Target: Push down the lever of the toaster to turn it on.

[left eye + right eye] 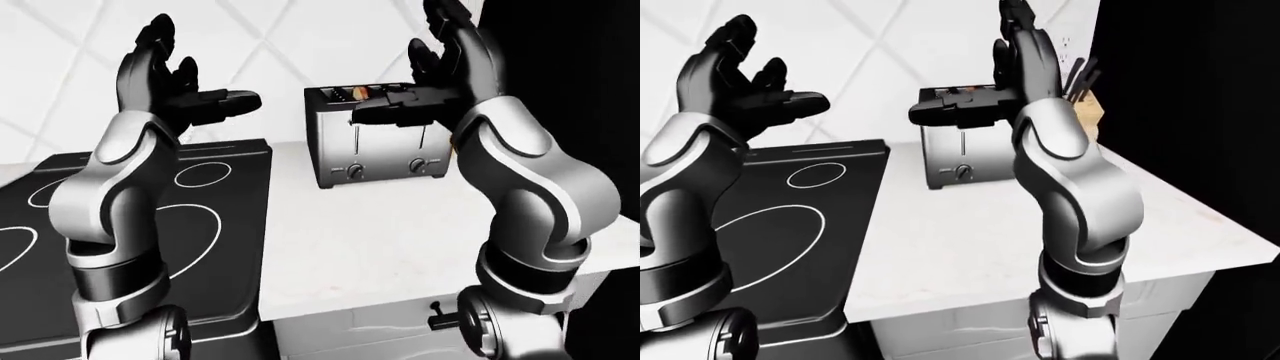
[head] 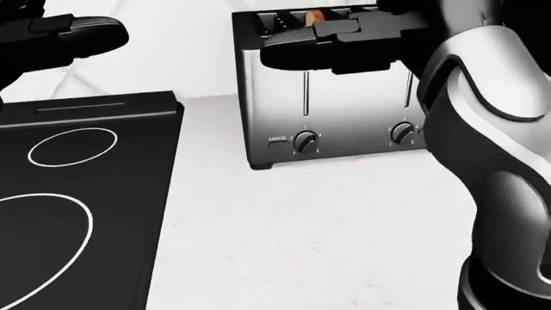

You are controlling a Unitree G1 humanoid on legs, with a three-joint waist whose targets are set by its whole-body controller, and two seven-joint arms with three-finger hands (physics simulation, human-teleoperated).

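The silver toaster [image 2: 344, 110] stands on the white counter, with two vertical lever slots [image 2: 305, 93] and two knobs [image 2: 304, 139] on its face. Something orange shows in its top slots [image 1: 360, 92]. My right hand [image 1: 425, 75] is raised and open in front of the toaster's upper part. Its thumb [image 2: 297, 48] lies across the top of the left slot and hides any lever handle there. Whether the thumb touches the toaster I cannot tell. My left hand [image 1: 195, 75] is raised and open above the cooktop, holding nothing.
A black cooktop [image 2: 86, 194] with white rings fills the left of the counter [image 2: 301, 226]. A knife block [image 1: 1087, 105] stands right of the toaster, beside a tall dark wall [image 1: 1190, 112]. White tiles cover the wall behind.
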